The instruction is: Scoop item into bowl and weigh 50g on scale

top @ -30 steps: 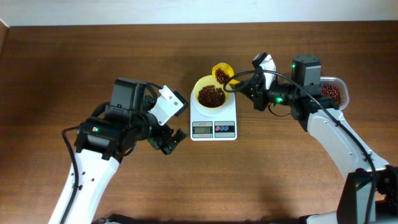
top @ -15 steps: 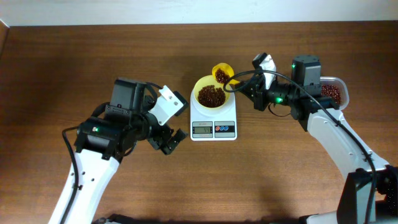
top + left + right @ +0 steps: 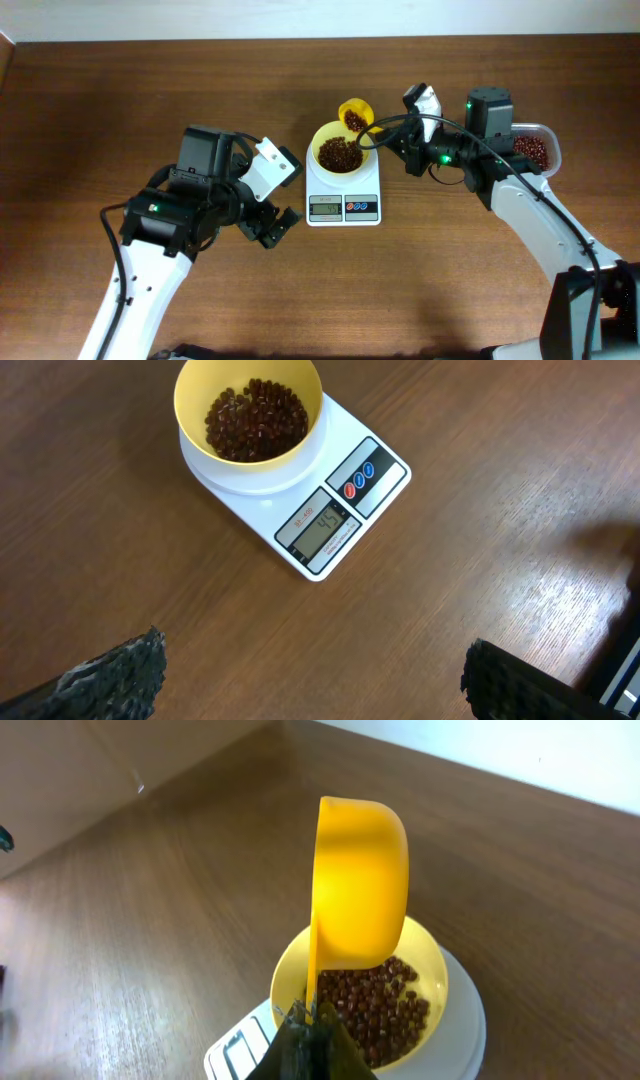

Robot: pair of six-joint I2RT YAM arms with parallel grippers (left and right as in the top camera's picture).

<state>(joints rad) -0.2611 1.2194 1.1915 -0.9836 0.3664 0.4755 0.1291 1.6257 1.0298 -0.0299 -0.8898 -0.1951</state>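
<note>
The pale yellow bowl sits on the white scale and holds a heap of red-brown beans. It also shows in the left wrist view on the scale, whose display is lit. My right gripper is shut on the handle of a deeper-yellow scoop with some beans in it, held just beyond the bowl's far right rim. In the right wrist view the scoop stands on its side over the bowl. My left gripper is open and empty, left of the scale.
A clear plastic tub with more beans stands at the right, behind my right arm. The table's far edge runs along the top of the overhead view.
The scoop and my right gripper have barely moved. The left arm has not moved.
</note>
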